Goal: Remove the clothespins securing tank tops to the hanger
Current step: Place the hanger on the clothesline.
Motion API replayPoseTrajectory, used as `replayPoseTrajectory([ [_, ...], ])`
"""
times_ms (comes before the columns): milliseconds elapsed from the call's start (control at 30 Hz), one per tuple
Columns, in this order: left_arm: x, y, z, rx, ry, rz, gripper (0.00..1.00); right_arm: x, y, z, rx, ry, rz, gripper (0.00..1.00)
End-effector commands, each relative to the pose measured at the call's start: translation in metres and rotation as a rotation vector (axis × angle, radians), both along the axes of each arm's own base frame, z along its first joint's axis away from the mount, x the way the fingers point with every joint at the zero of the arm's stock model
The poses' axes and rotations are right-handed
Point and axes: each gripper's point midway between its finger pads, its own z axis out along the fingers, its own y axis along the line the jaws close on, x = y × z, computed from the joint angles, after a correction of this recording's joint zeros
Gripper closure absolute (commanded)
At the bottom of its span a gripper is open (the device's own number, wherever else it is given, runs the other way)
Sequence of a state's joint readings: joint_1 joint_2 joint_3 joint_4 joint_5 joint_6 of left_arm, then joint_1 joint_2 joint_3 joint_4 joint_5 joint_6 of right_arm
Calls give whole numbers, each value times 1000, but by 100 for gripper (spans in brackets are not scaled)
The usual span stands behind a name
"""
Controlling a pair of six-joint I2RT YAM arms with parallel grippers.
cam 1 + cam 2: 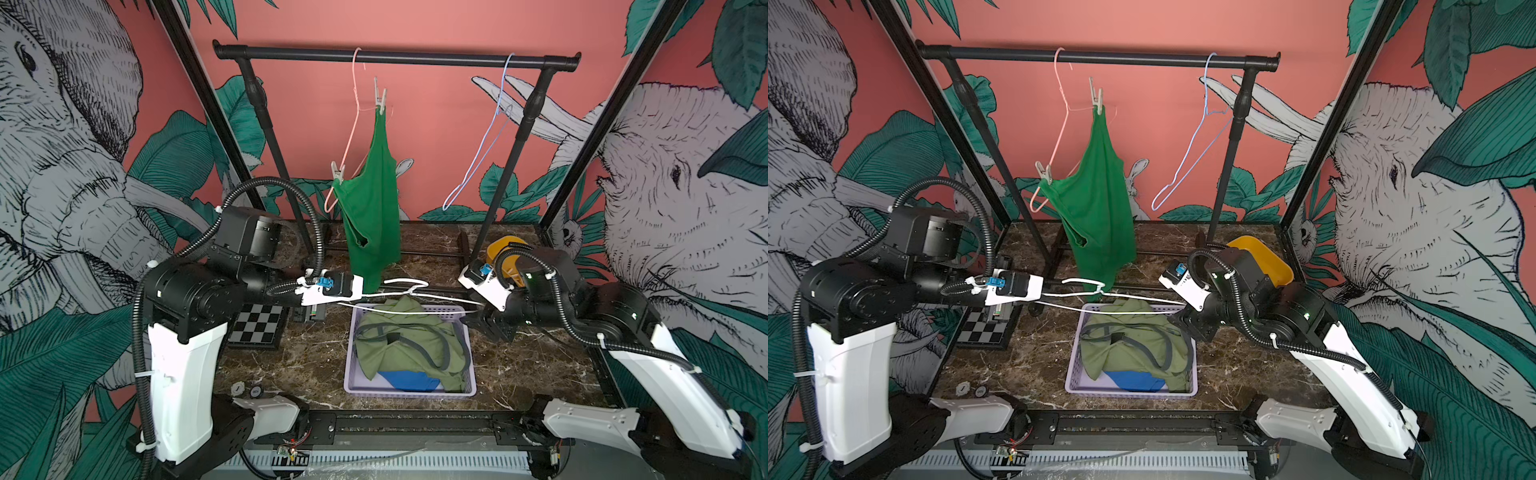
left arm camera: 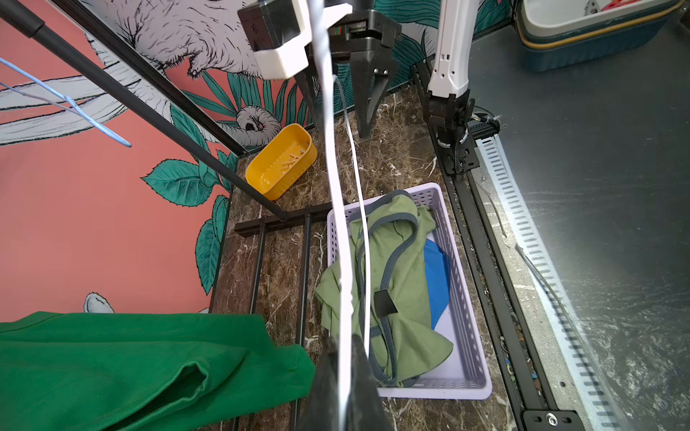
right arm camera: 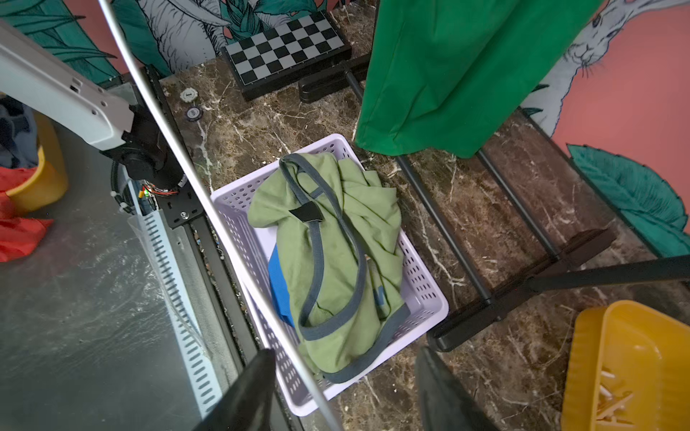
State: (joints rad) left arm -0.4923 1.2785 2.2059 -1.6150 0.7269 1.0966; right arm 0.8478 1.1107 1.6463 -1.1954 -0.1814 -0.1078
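So the left gripper (image 2: 341, 347) is clamped on one end of the white hanger (image 2: 336, 209), which is bare and lies roughly level, reaching across to the right gripper (image 3: 345, 354). That one has its jaws apart, with the wire running between its fingers, close to one of them (can't tell if it's actually touching).

Right below the stretch between the two grippers sits the lilac basket (image 1: 349, 374), with the olive top (image 1: 409, 340) crumpled on top of the blue top (image 1: 409, 380).

Up and beyond the left gripper, the bright green top (image 1: 370, 208) hangs from the pink hanger (image 1: 355, 124) on the rail (image 1: 415, 56). Two clothespins (image 1: 380, 99) pin it there, one high at a strap and a lower pin (image 1: 337, 172) at the hanger's tilted-down end. The top's hem dangles just past the left gripper.

Behind the right gripper is the yellow tray (image 2: 269, 175) with some loose pins (image 2: 291, 160) in it.
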Motion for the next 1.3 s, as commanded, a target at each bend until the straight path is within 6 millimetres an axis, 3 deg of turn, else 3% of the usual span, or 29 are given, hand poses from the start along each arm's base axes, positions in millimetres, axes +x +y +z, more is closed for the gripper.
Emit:
replayPoseTrajectory([
  [0,-33,11,-19,58,152,-45,100,-3,1,1,7,11,18,49],
  [367,-23,5,-29,83,195,-56,100,-9,3,-1,14,27,46,62],
  [700,-23,1,-24,60,200,-70,100,-11,7,-9,6,61,64,65],
  [800,-22,2,-22,61,185,-63,100,-11,7,-10,2,67,63,71],
  [1033,-12,-1,-27,72,195,-39,100,-14,7,-4,17,61,71,100],
  [1100,-1,-3,-29,72,183,-8,100,-15,6,-1,27,58,73,100],
  [1133,4,-4,-30,69,178,11,96,-16,5,0,31,55,71,100],
  [1267,17,-8,-25,44,159,53,57,-18,1,3,40,49,63,100],
])
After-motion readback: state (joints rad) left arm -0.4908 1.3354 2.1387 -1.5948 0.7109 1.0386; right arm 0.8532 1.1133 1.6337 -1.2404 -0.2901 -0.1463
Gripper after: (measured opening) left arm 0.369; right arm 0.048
